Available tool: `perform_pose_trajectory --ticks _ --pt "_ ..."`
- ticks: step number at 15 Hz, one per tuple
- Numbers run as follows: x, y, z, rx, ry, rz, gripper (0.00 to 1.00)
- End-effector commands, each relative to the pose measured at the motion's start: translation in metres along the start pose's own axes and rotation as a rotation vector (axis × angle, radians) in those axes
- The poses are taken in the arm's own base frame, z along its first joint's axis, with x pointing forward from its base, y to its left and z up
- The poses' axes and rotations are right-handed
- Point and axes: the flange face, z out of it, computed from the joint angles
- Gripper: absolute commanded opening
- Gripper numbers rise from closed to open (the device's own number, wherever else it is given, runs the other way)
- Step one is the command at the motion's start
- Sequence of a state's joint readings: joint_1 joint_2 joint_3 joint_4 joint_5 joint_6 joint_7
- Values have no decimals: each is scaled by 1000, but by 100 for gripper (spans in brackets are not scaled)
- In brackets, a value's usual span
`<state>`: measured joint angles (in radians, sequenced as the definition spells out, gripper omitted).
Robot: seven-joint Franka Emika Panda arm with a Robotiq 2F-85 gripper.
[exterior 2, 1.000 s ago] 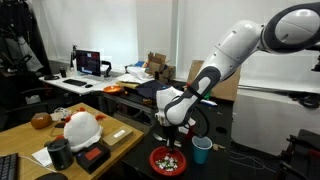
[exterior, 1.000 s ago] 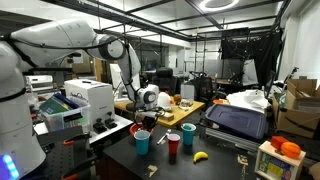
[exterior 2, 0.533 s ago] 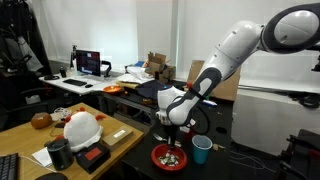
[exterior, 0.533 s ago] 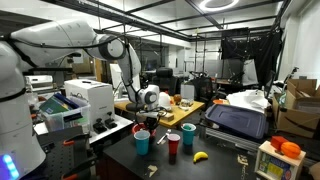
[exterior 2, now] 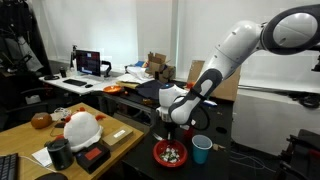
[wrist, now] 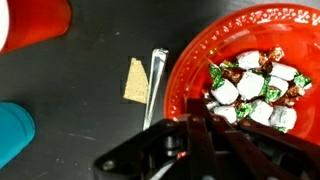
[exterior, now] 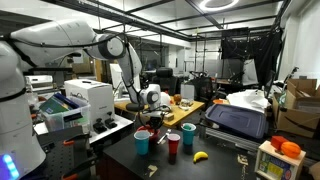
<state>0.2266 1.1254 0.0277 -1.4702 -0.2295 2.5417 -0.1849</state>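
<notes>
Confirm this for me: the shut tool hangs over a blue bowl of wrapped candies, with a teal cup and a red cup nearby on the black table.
Wrong in one respect: the bowl is red, not blue, as the wrist view shows. The shut tool does hang over its wrapped candies, with a teal cup and a red cup nearby on the black table.

- red bowl (wrist: 200, 45): plastic, glossy, smooth inside, embossed lace-like rim
- sweets (wrist: 250, 85) in the bowl: crinkled shiny wrappers, foil-like
- tabletop (wrist: 90, 120) under the bowl: black, matt, even
- strip (wrist: 157, 75) just beside the bowl's rim: bright metal, reflective
- scrap (wrist: 135, 80) beyond the strip from the bowl: tan, rough, cardboard-like
- red cup (wrist: 35, 22), teal cup (wrist: 12, 135), apart from the bowl: smooth plastic, slight sheen
- pincer (wrist: 198, 122) at the bowl's rim: black, dull finish
</notes>
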Motion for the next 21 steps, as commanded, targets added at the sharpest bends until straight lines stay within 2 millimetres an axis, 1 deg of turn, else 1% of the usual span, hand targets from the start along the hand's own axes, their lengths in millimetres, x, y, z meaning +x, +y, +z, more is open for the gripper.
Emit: perform_pose_trajectory --ticks 1,3,6,8,10,11,15,17,21 --pt "6 6 -10 -49 32 20 0" --pt "7 7 -14 -45 31 27 0" --pt "4 -1 -28 -32 14 14 0" --pt "1 -7 -45 -30 -11 -6 0" --pt "-1 -13 -69 -26 -17 -31 0" --pt "-2 -16 -84 -24 -13 -44 0" --pt "-12 -16 -146 -48 -14 -76 0" --pt "-21 -12 -173 -48 -34 -86 0" --pt "-42 4 -218 -44 -126 -64 0"
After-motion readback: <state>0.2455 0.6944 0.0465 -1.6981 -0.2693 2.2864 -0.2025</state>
